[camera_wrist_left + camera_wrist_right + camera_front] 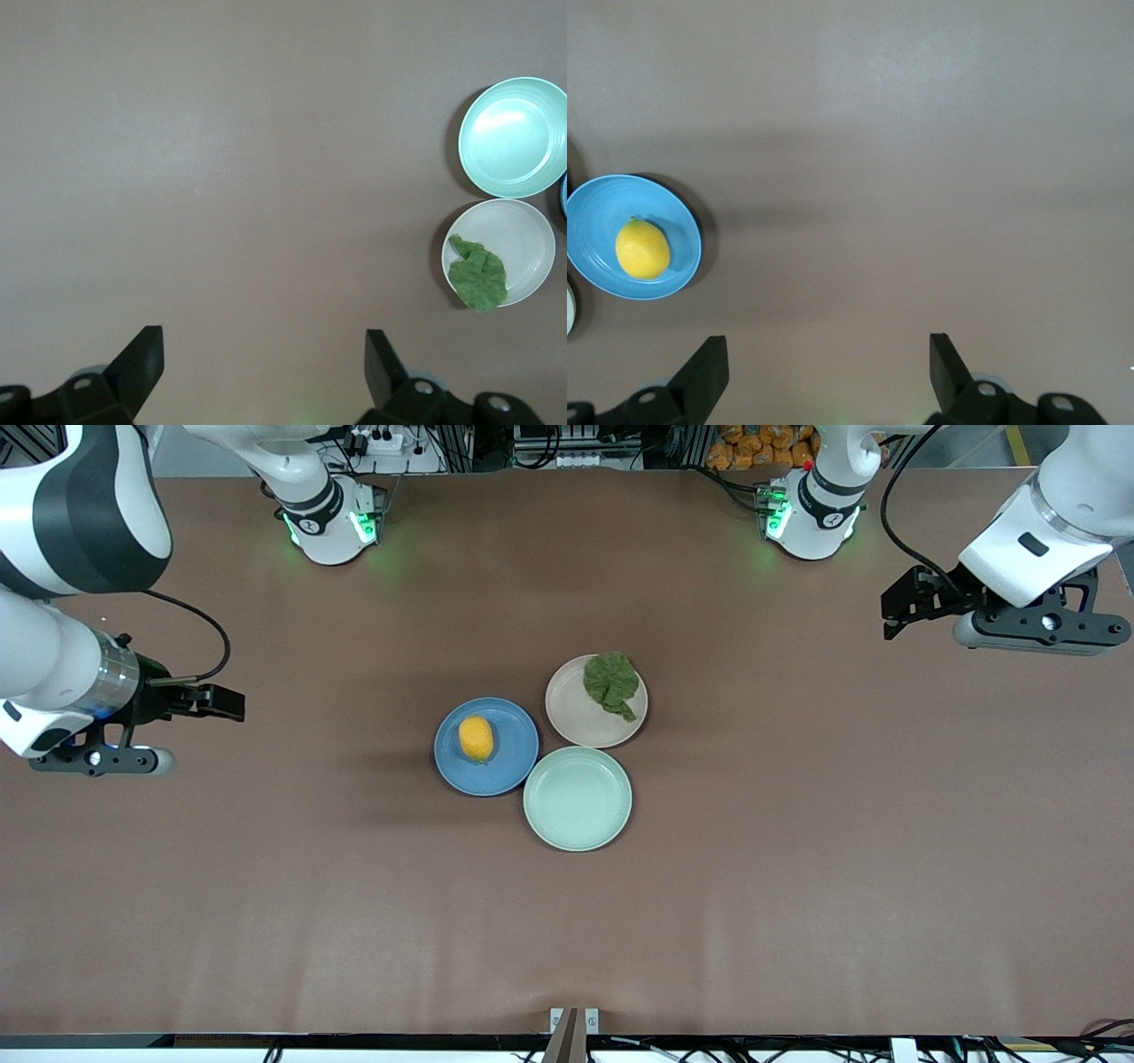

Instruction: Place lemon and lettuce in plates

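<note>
The lemon (477, 738) lies in the blue plate (509, 772) at the table's middle; both show in the right wrist view, lemon (642, 250) and plate (594, 208). The lettuce (612, 683) lies in the beige-pink plate (576, 722); both show in the left wrist view, lettuce (478, 275) and plate (518, 239). My left gripper (904, 607) (264, 363) is open and empty, up over bare table at the left arm's end. My right gripper (217, 701) (828, 367) is open and empty, up over bare table at the right arm's end.
An empty mint-green plate (578, 798) (514, 135) sits nearer the front camera, touching both other plates. The brown tabletop (797, 868) spreads wide around the three plates. The arm bases stand along the table's edge farthest from the front camera.
</note>
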Controlling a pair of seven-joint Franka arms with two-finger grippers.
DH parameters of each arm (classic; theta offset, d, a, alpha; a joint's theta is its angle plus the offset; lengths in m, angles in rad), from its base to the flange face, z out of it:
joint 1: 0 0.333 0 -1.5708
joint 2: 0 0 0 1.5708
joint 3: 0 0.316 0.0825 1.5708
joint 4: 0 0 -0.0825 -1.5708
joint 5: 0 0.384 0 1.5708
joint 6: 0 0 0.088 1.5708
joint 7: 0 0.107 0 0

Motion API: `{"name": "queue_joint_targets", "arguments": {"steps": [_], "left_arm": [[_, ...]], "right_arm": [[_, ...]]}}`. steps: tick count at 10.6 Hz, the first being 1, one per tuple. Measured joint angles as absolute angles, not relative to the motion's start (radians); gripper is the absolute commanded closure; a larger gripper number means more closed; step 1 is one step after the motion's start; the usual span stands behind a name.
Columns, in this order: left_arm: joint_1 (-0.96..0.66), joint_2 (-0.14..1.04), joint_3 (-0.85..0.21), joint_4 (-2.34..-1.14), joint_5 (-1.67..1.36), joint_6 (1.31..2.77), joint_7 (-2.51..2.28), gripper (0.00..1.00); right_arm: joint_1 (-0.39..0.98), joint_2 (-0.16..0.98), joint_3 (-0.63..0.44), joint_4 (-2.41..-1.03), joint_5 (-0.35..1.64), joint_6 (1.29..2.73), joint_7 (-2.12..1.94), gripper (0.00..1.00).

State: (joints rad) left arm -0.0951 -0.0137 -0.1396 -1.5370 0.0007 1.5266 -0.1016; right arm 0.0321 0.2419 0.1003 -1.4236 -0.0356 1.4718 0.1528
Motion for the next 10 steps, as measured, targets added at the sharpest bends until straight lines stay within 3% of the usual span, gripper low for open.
{"name": "queue_joint_targets", "arguments": {"steps": [7, 10], "left_arm": [[-0.085, -0.013, -0.135, -1.528, 0.001, 1.524, -0.102, 0.00], [-0.081, -0.013, -0.135, -1.528, 0.001, 1.524, -0.102, 0.00]], "right_arm": [[0.023, 0.090, 0.099, -1.634, -0.038, 1.540, 0.153, 0.00], [0.022, 0.051, 0.099, -1.663, -0.038, 1.547, 0.153, 0.00]]}}
